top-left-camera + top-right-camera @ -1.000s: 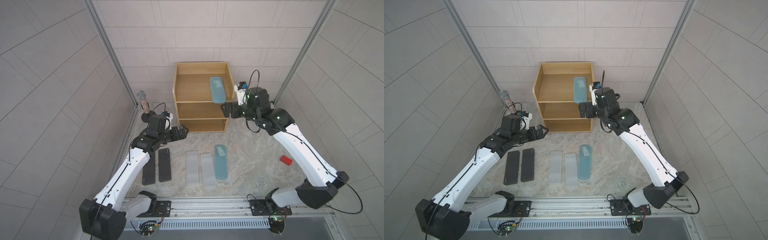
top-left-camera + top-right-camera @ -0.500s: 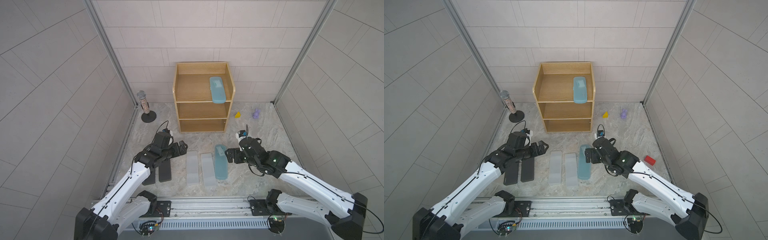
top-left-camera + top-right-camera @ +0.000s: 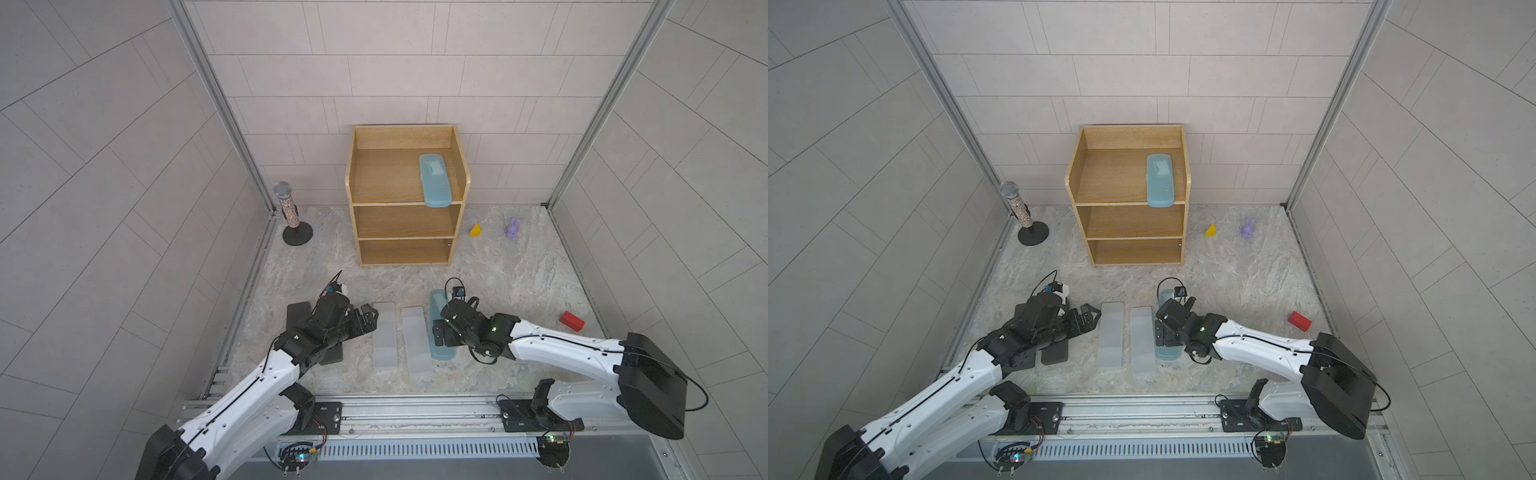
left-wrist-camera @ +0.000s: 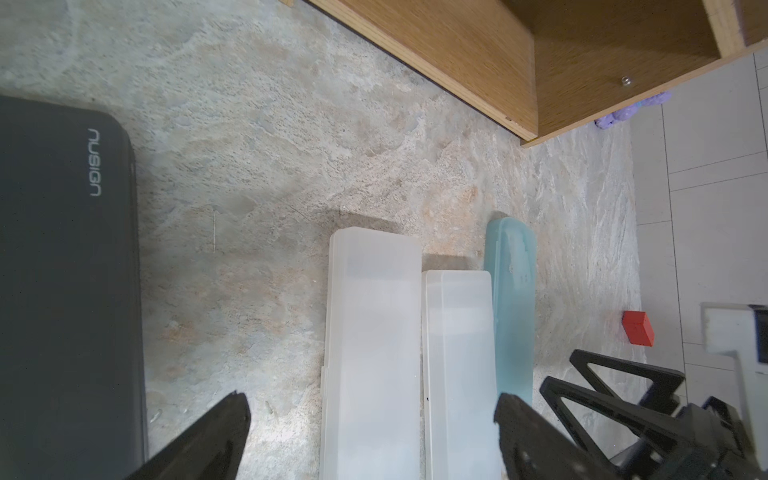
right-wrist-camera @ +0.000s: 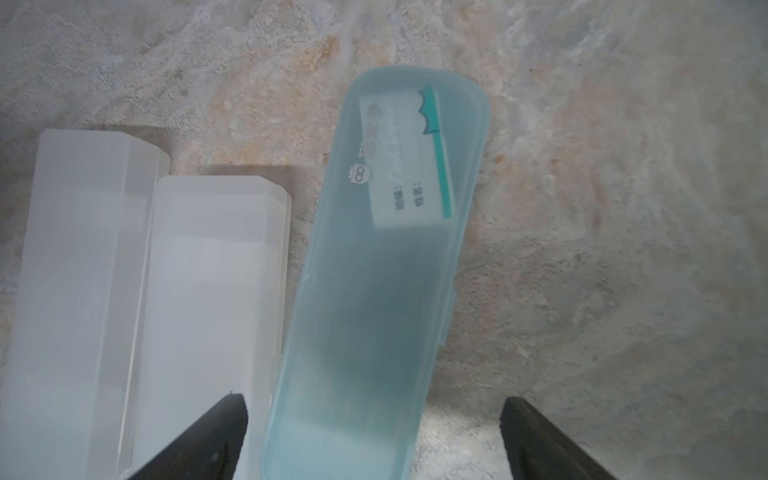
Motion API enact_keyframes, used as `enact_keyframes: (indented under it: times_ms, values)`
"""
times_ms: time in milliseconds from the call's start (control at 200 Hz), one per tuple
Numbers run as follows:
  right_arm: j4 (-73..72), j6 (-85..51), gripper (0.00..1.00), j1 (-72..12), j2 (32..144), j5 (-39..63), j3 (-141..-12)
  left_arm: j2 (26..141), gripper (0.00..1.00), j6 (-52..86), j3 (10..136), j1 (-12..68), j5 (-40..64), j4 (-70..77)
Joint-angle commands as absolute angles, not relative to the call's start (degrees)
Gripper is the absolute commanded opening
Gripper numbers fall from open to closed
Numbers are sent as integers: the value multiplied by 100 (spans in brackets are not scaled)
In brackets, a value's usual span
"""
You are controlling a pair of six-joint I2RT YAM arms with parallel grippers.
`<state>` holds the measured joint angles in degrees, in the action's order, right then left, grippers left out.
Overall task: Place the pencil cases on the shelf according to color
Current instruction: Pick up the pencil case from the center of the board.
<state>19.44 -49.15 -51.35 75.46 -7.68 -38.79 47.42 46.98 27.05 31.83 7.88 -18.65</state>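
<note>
One blue case lies on the top tier of the shelf. The second blue case lies on the floor beside the frosted cases. The right gripper stands open over it. The next move probably calls for lowering and closing across its width. The left gripper is open and empty.

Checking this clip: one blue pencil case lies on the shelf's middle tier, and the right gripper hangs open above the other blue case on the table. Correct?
Not quite. The first blue case lies on the top tier of the shelf, not the middle one; both top views show it. The rest holds: the right gripper hangs open above the other blue case on the table.
</note>
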Motion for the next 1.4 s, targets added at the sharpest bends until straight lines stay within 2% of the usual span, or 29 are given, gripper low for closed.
enact_keyframes:
  times_ms: [0,230,465,675,916,1111,1396]
  values:
    - [1652,-4993,100,-5202,7946,-829,-3960,4759,100,4791,2687,3286,549,-1723]
    - [1959,-5144,100,-5317,8436,-1238,-3939,5060,100,4685,2948,3410,430,-1810]
    - [2721,-5227,100,-5239,7641,-1679,-3609,4953,100,4685,3028,3584,392,-1828]
    - [2875,-4852,100,-5239,6913,-1081,-3370,4950,100,4713,3023,3734,96,-1888]
    - [3014,-4948,100,-5265,6593,-607,-3208,5148,100,4702,3124,3915,-30,-1921]
    - [3364,-4733,100,-5265,6804,-777,-3536,5148,100,4659,3284,4260,-555,-2206]
    - [2907,-4723,100,-5265,7450,-520,-3697,5405,100,4623,3347,4312,-466,-2073]
